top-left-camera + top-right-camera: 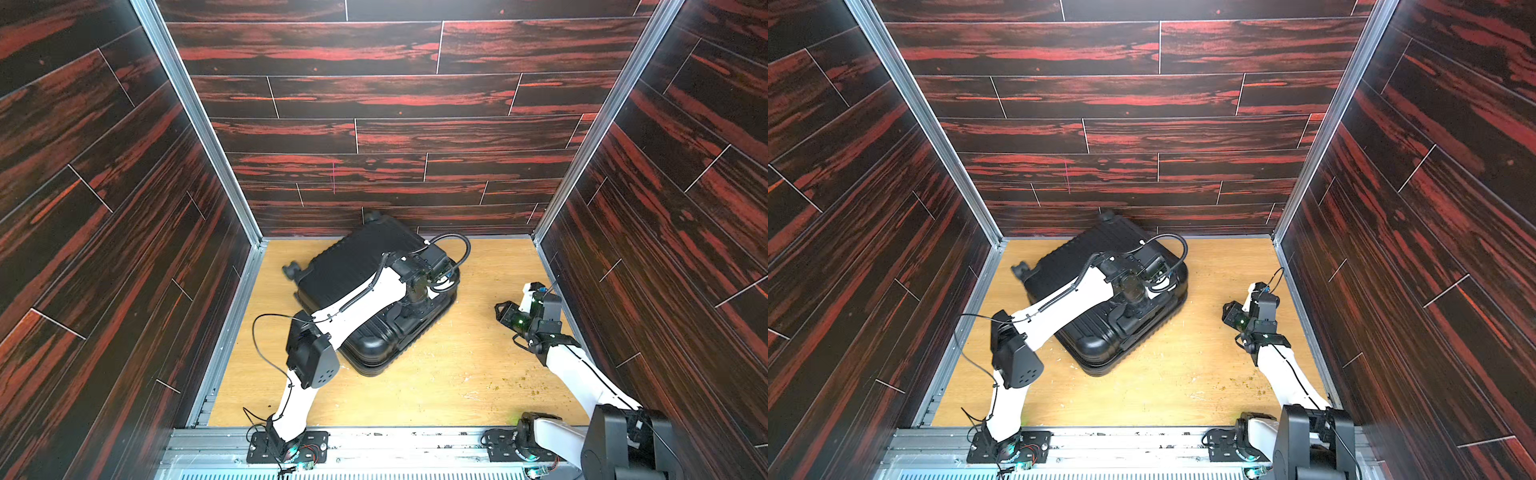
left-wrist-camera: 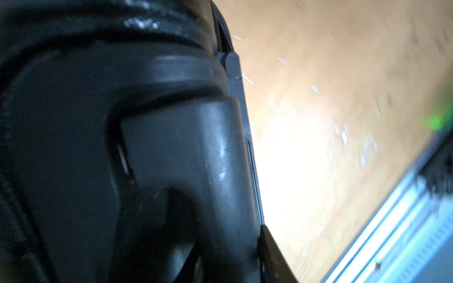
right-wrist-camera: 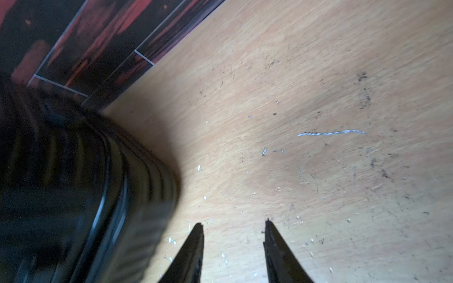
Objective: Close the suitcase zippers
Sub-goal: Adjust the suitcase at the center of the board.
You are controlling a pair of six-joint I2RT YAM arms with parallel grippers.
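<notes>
Left arm (image 1: 357, 307) reaches out across the top of the suitcase (image 1: 353, 262), elbow low near the front, wrist bent down over the case's right-hand side by a moulded handle (image 2: 186, 152). The left fingers (image 2: 274, 259) are right against that side; the view is blurred and too close, so I cannot tell whether they are clenched or released. Right arm (image 1: 582, 374) is folded up at the right edge of the tabletop (image 1: 457, 374), wrist low and pointing toward the case but well apart from it. The right fingers (image 3: 191, 252) are spread, nothing between them, bare wood beneath. The suitcase lies flat and skewed at the far left-centre of the tabletop, one corner near the back wall (image 1: 374, 124), ribbed black shell up, shells together, wheels (image 1: 291, 270) sticking out. The zipper track (image 2: 224, 31) runs along the side seam; zipped or not, cannot tell.
</notes>
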